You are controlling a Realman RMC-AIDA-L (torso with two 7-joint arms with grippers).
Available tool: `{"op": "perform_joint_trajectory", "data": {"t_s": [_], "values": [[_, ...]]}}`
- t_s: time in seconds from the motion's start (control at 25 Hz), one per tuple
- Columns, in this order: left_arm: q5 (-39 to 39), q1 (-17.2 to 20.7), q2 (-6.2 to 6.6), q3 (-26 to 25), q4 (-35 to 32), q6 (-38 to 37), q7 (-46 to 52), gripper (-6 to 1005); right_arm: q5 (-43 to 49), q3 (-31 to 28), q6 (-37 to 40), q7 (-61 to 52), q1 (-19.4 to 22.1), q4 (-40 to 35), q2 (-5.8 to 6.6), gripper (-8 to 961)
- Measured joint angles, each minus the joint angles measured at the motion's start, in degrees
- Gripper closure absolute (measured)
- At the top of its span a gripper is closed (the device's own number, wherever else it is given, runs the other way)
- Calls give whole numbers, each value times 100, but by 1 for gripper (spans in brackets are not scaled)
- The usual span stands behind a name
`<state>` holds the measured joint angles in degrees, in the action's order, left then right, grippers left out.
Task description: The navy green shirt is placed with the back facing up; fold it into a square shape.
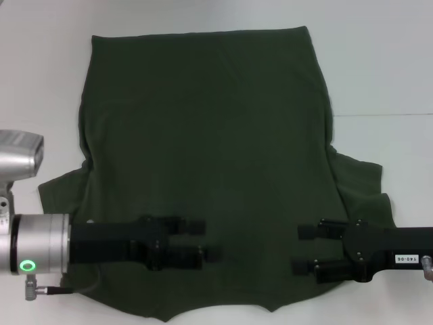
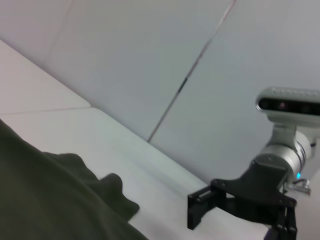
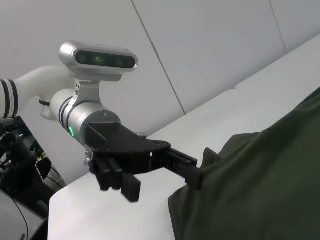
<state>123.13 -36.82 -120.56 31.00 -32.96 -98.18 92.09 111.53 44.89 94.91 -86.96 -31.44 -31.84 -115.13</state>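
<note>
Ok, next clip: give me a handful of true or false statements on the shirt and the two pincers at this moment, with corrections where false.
1. The navy green shirt lies spread flat on the white table. True.
2. The left pincer hangs over the shirt's lower part, fingers pointing toward the other arm. True.
3. The right pincer is parked off the cloth on bare table. False: it is over the shirt near its right sleeve, facing the left one.
4. Both pincers are clamped on a fold of fabric. False: both are open, with no cloth between the fingers.
5. The shirt is already folded into a square. False: both sleeves stick out unfolded.
</note>
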Motion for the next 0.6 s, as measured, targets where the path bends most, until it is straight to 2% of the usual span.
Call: {"op": "perform_joint_trajectory", "data": {"t_s": [0.16, 0.32, 0.44, 0.6], "values": [[-7, -14, 95, -629, -83, -13, 441, 122, -1, -16, 2, -18, -3, 3, -1, 11], [-4, 34, 278, -1291, -321, 191, 1212, 122, 0, -11, 17, -24, -2, 3, -7, 11], [17, 191, 367, -1454, -564, 341, 1648, 122, 0, 0, 21, -15, 2, 3, -9, 12], [431, 356, 387, -1494, -915, 528, 1996, 122, 0, 6, 23, -3, 2, 2, -9, 12]]}}
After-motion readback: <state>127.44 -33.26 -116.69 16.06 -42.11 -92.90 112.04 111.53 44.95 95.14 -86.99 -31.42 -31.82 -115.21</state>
